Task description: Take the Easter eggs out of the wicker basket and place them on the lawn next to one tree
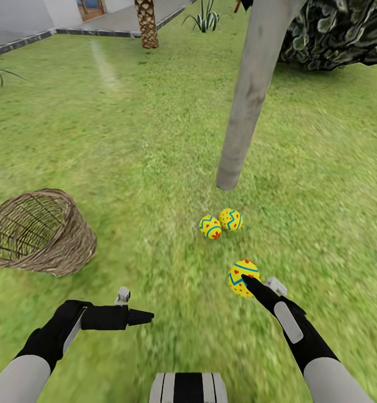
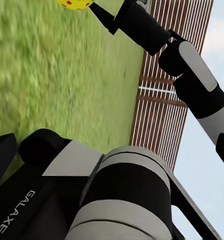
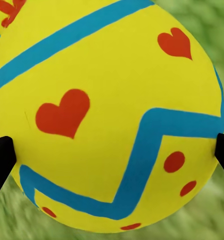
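Far out to the side of the left tool (image 1: pixel 146 317), the small round tan-brown woven wicker basket (image 1: pixel 40 232) stands upright on the mottled green lawn (image 1: pixel 127 140), its mouth showing no eggs. That left tool hangs idle above the grass, its black tips spread wide apart. Ahead of the right tool (image 1: pixel 245 278), two yellow Easter eggs with blue zigzag bands (image 1: pixel 220 223) rest touching each other on the grass, near the foot of the smooth pale grey tree trunk (image 1: pixel 250 95). The right tool pinches the third yellow egg with red hearts and dots (image 3: pixel 112 115), one black fingertip (image 3: pixel 2 157) at each flank. To finish well, I judge it should carry this egg a little closer to the pair, lower it until it meets the grass, then spread slowly so it does not roll.
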Motion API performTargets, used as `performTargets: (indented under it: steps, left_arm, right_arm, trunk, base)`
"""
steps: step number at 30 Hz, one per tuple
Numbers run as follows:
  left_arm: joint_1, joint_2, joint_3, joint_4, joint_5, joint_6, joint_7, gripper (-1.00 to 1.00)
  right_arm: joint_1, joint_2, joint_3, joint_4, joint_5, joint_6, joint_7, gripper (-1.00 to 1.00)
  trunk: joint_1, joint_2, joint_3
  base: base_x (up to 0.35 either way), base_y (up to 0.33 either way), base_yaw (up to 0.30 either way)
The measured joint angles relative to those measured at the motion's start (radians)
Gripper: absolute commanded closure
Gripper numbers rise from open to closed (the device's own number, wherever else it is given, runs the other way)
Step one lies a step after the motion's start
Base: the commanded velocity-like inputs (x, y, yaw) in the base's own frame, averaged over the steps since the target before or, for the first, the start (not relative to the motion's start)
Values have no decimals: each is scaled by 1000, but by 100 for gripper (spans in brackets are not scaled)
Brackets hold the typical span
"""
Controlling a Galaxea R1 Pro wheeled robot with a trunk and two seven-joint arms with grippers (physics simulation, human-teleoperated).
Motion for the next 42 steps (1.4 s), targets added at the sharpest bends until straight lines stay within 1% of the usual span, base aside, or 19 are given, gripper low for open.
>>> performTargets:
  steps: [23,30,42]
  left_arm:
    - [0,2,0,0,1,0,0,-100]
    - [0,3,1,0,0,0,0,-100]
    - [0,2,1,0,-2,0,2,-100]
  right_arm:
    - [0,2,4,2,0,-5,0,100]
    - [-1,2,5,2,0,-6,0,100]
    - [-1,2,8,3,1,-6,0,100]
  trunk:
    - [88,-161,-72]
    - [88,-161,-72]
    - [88,-161,-72]
  base:
    - [0,0,0]
    - [42,0,0]
    - [312,0,0]
